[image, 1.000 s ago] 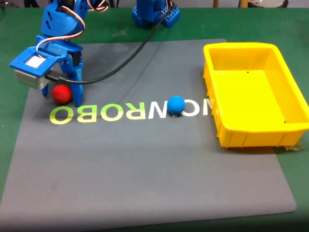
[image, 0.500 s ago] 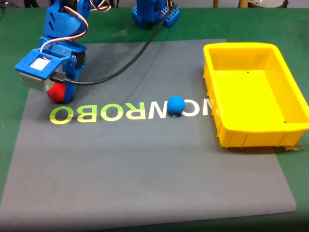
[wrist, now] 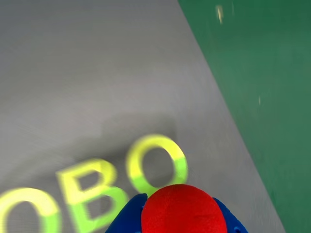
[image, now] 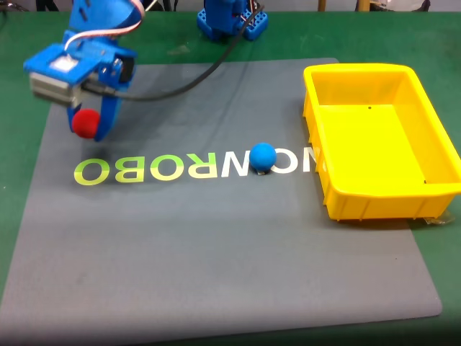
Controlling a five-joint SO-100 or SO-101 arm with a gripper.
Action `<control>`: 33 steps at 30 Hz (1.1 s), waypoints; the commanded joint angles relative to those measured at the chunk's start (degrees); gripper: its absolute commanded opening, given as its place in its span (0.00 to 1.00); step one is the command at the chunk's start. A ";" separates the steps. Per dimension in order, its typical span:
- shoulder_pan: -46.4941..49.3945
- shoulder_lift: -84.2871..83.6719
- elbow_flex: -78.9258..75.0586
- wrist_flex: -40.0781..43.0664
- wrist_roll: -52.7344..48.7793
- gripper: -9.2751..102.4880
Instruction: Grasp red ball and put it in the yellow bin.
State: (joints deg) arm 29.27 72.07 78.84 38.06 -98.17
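The gripper is closed around the red ball across its middle — it looks light, slightly soft and fuzzy — and so unlikely to slip.

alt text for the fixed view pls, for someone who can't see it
A blue robot gripper holds the red ball just above the left end of a grey mat. A blue ball sits mid-mat on white lettering, and an empty yellow bin stands at the mat's right edge on a green table.
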 commanded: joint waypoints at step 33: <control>-54.40 17.67 -3.60 3.60 8.96 0.08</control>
State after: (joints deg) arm -23.29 85.08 78.84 41.57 -89.91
